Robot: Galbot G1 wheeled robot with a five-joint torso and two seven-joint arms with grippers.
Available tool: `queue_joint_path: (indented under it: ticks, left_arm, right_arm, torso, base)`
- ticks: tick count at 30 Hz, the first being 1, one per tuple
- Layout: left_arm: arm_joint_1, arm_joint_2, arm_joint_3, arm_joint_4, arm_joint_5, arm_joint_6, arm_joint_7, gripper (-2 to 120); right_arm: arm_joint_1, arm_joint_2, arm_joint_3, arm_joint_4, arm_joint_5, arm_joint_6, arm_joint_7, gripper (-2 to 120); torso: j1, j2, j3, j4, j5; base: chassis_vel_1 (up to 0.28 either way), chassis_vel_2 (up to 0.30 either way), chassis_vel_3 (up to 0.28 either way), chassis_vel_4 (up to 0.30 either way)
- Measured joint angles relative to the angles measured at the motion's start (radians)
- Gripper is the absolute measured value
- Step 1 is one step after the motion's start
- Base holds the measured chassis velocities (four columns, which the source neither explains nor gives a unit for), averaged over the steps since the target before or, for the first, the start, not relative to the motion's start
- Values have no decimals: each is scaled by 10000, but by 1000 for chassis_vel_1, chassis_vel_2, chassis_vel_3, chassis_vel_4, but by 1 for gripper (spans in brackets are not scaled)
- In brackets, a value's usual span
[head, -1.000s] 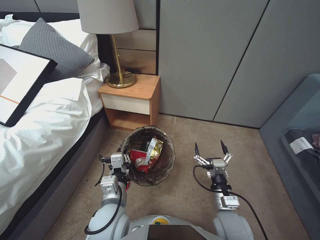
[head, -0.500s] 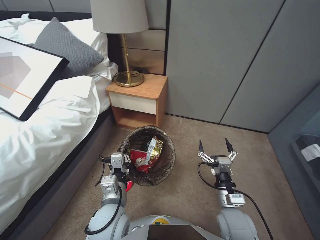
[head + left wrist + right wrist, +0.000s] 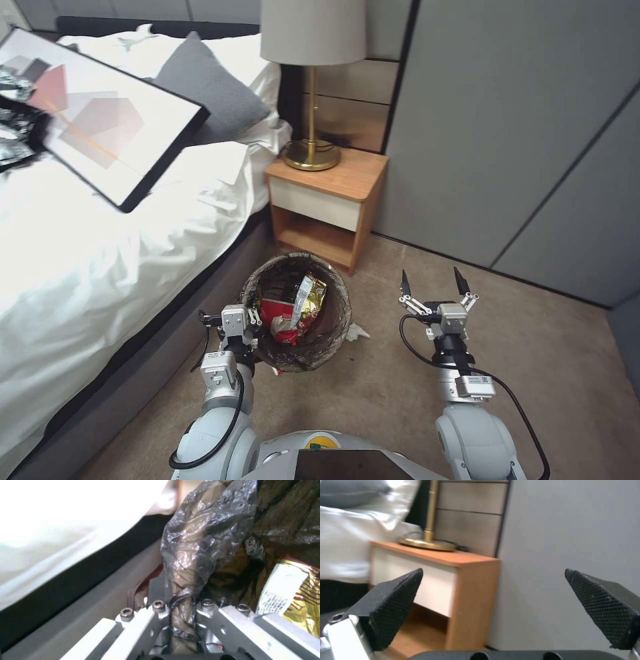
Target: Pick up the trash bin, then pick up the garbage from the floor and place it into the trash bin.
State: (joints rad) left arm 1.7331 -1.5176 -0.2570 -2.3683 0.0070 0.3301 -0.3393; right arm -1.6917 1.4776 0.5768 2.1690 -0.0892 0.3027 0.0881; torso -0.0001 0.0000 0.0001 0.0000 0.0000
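Your left gripper [image 3: 252, 328] is pinching the bag-lined round bin [image 3: 297, 310] rim lower centre; right gripper [image 3: 432, 283] is gaping wide, empty. Thin plastic liner could slip, dropping the bin.

A bedroom: white-sheeted bed [image 3: 100, 253], wooden nightstand [image 3: 330, 200] with brass lamp [image 3: 312, 80], carpeted floor [image 3: 373, 393].

Open carpet [image 3: 533, 360] lies from 12 to 3 o'clock; bed [image 3: 100, 267] blocks 9, nightstand [image 3: 330, 200] stands at 11.
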Motion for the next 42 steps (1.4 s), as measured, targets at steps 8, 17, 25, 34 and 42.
queue_joint_path:
  ticks: [8, 17, 25, 34, 42]
  left_arm:
    - [0, 0, 0, 0, 0, 0, -1, 2]
    - [0, 0, -3, 0, 1, 0, -3, 2]
    - [-2, 0, 2, 0, 0, 0, 1, 2]
    - [-2, 0, 1, 0, 0, 0, 0, 2]
    - [-1, 0, 0, 0, 0, 0, 0, 2]
  right_arm:
    - [38, 28, -4, 12, 42, -30, -27, 100]
    - [110, 44, 24, -181, 73, -32, -45, 100]
    - [156, -110, 169, -338, 324, -204, -362, 100]
    - [547, -714, 58, -1410, 1013, -1285, -440, 100]
    - [943, -1517, -224, -3001, 1923, -3181, -319, 100]
  torso:
    - [1, 0, 0, -2, 0]
    - [0, 0, -1, 5, 0]
    - [0, 0, -1, -4, 1]
    - [0, 0, -1, 1, 1]
    - [0, -1, -1, -1, 3]
  base:
    - [139, 134, 125, 124]
    - [126, 113, 121, 119]
    - [7, 7, 6, 6]
    - [0, 0, 0, 0]
    - [0, 0, 0, 0]
